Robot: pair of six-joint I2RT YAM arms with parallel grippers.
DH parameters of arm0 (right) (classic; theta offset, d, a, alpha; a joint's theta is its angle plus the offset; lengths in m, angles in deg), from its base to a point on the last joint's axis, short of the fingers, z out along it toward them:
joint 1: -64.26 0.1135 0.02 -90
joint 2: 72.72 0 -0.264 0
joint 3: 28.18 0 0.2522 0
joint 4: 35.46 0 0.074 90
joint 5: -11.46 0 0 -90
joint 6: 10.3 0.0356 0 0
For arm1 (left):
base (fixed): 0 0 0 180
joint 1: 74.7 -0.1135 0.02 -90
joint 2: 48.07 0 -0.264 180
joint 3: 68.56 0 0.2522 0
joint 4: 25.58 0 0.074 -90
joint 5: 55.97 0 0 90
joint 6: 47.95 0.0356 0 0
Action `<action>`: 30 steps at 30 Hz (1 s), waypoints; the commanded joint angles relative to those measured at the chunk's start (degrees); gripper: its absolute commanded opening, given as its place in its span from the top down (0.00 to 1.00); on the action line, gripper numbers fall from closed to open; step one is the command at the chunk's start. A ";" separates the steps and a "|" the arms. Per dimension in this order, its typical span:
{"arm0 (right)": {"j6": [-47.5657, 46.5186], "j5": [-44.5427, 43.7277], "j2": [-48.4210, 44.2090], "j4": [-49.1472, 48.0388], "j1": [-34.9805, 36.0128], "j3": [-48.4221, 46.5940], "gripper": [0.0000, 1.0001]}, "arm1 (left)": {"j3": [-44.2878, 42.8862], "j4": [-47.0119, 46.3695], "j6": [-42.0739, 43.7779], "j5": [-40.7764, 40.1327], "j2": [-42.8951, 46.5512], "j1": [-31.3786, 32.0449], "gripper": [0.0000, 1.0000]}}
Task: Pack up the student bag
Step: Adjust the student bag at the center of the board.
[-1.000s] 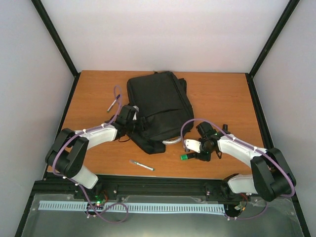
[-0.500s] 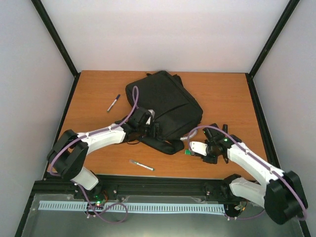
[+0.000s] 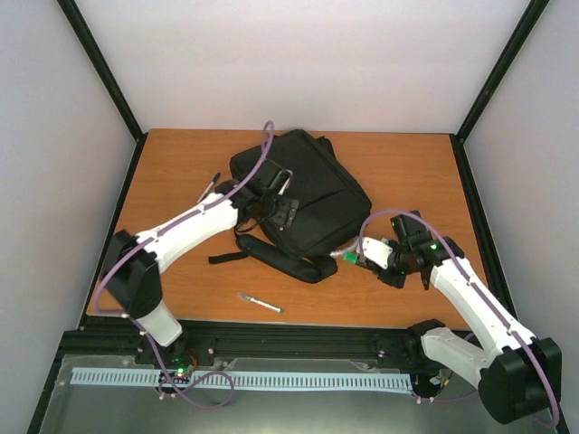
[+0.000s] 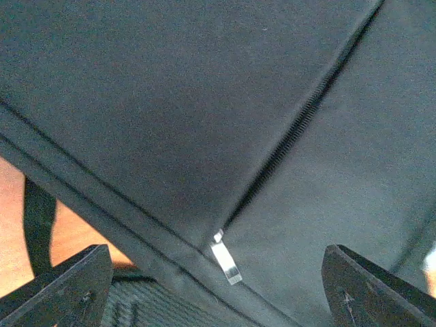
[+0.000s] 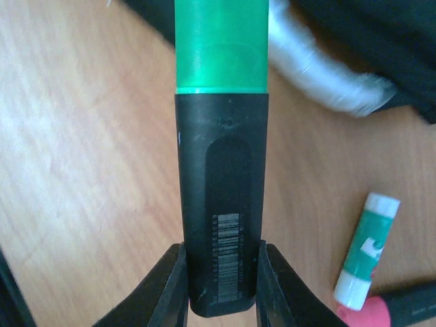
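Note:
The student bag (image 3: 308,185) is a big black backpack lying flat at mid-table, one strap (image 3: 226,257) trailing to the left. My left gripper (image 3: 282,215) hovers over its front panel, open wide. In the left wrist view the bag (image 4: 170,102) fills the frame, and a silver zip pull (image 4: 226,263) lies between the spread fingertips (image 4: 75,279) of the left gripper (image 4: 216,276). My right gripper (image 5: 221,286) is shut on a green highlighter (image 5: 221,197) with a black body, held just off the bag's right corner (image 3: 349,259).
A pen (image 3: 260,303) lies near the front edge, another pen (image 3: 210,186) left of the bag. A green-and-white glue stick (image 5: 364,252) and a pink-capped item (image 5: 364,317) lie on the wood by the right gripper. A translucent curved piece (image 5: 320,75) sticks out from the bag's edge.
My left gripper moved up over the bag and opened wider; the bag shifted and turned. The right gripper closed on the green highlighter and carried it up and to the right, to the bag's right corner.

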 commanded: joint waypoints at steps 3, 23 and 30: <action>14.34 5.41 2.83 -10.53 -1.66 -3.59 0.97 | -10.54 6.21 14.57 -7.95 -10.49 0.31 0.15; 22.73 3.93 6.32 -18.79 -8.67 -2.44 0.97 | -16.54 0.36 24.92 -23.82 -24.02 5.54 0.26; 22.69 5.44 6.76 -17.97 -9.50 -2.58 0.97 | -17.99 -3.20 26.85 -32.07 -24.94 5.51 0.46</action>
